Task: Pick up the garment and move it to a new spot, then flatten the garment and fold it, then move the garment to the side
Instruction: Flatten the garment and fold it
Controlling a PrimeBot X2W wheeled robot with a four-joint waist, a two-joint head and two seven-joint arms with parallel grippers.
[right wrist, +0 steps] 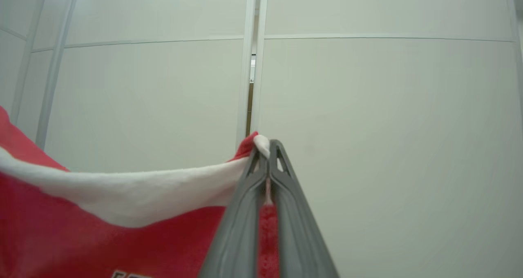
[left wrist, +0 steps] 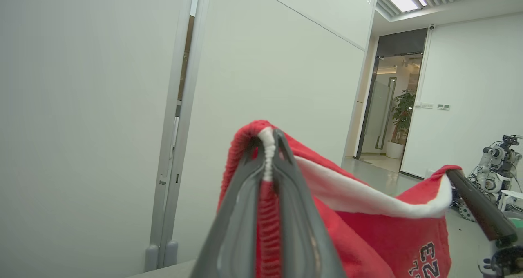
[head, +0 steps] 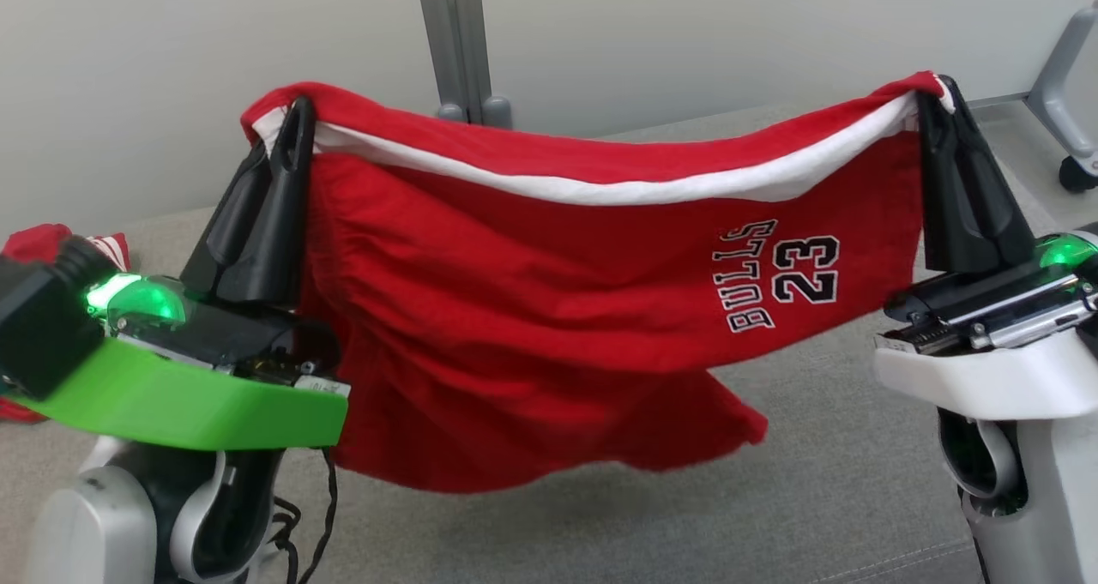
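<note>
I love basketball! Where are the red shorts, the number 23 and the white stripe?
shorts (head: 480, 310): head view, on the red front cloth.
number 23 (head: 805, 268): head view, middle of the digits.
white stripe (head: 618, 191): head view, middle of its sagging span.

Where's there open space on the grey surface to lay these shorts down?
Bare grey surface lies below the hanging red shorts, between the arms whose left end effector and right end effector hold them. The far left is crowded by another red-and-white garment.
</note>
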